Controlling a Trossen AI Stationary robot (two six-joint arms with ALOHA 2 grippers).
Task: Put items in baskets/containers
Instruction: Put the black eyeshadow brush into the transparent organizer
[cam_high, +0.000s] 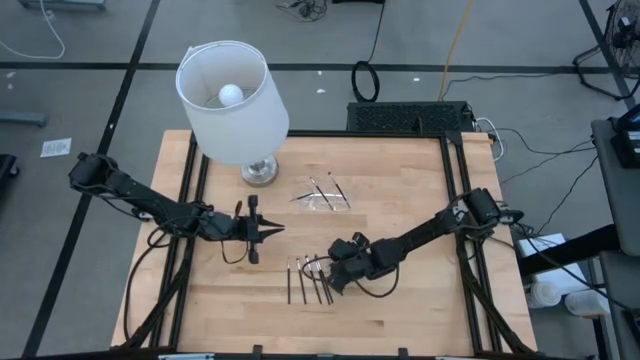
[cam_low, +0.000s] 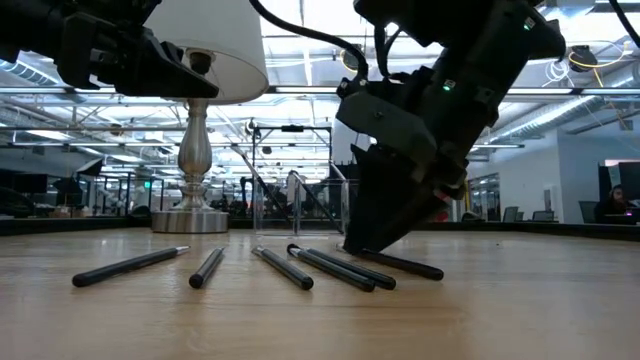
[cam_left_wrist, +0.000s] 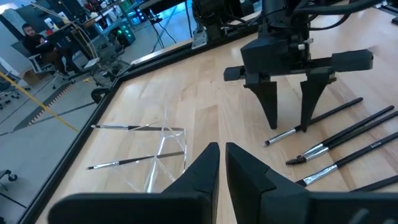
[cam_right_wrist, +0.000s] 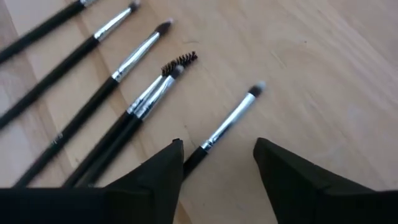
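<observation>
A wooden butcher-block table (cam_high: 400, 310) with a black frame fills the middle of the high view. On it, in the upper centre, stands a lamp (cam_high: 258, 172) on a round metal base, its white shade leaning over the table's upper-left part. Right of the base lies a clear tray (cam_high: 322, 199) holding a few makeup brushes. Lower centre, a row of makeup brushes (cam_high: 308, 280) lies directly on the wood, side by side
</observation>
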